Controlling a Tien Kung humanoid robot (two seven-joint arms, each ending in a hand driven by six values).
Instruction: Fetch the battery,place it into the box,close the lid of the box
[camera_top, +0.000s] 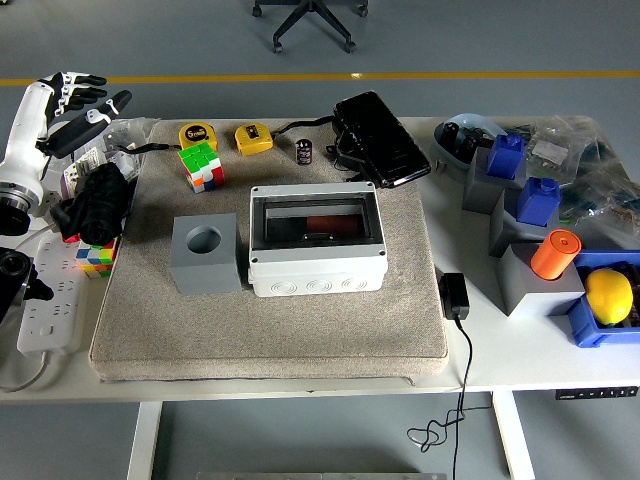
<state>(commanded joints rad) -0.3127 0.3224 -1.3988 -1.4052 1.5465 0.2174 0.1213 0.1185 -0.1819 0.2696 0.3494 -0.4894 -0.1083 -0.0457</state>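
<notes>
Worktop (300, 385) carries a grey mat (270, 330), on which the white box (316, 240) sits mid-mat with a reddish item, possibly the battery, dimly visible inside. Left hand (75, 105) hovers at the far left edge, fingers spread and empty. Beyond the box stands a small dark cylinder (304, 151).

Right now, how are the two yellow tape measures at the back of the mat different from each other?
The left tape measure is rounder, with a black patch and white print on its face; the right tape measure is boxier and plainer. The left one touches the colorful puzzle cube; the right one lies apart, nearer the small black battery. Both are yellow and rest on the grey mat.
</notes>
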